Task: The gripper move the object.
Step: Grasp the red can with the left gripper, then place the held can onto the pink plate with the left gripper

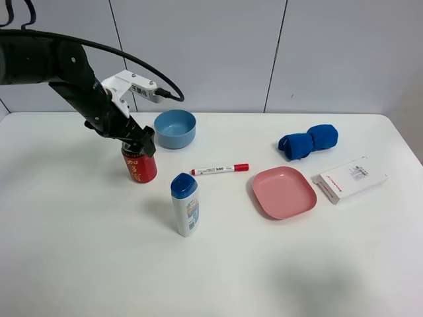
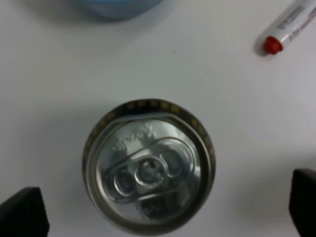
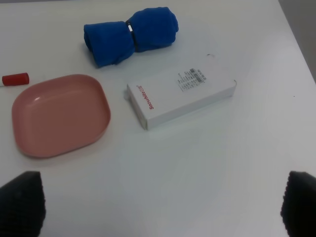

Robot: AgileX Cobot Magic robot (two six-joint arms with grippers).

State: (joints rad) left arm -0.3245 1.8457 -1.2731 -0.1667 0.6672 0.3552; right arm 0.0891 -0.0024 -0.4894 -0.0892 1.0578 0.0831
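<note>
Exterior high view with both wrist views. The red can (image 1: pixel 139 166) is shown standing upright on the white surface (image 1: pixel 79 251), and all positions are given from it as seen in the exterior high view. The left gripper (image 1: pixel 139 142) is held directly above the can's silver top. In the left wrist view its two black fingertips (image 2: pixel 19 213) are seen spread wide, one on either side of the can. A strip of bare surface is visible between each fingertip and the can wall, so nothing is grasped. A blue bowl (image 1: pixel 175 128) is placed just behind the can and to its right. A red-capped white marker (image 1: pixel 220 169) lies to the right of the can, its cap pointing away from it. A white bottle with a blue cap (image 1: pixel 186 204) stands upright in front of the can and to its right. Farther right of the can are found a pink plate (image 1: pixel 284 191), a rolled blue cloth (image 1: pixel 308 142) and a flat white box (image 1: pixel 349 179). The right gripper (image 3: pixel 159 205) is seen only in the right wrist view. It is likewise spread wide, with nothing between its fingertips.
</note>
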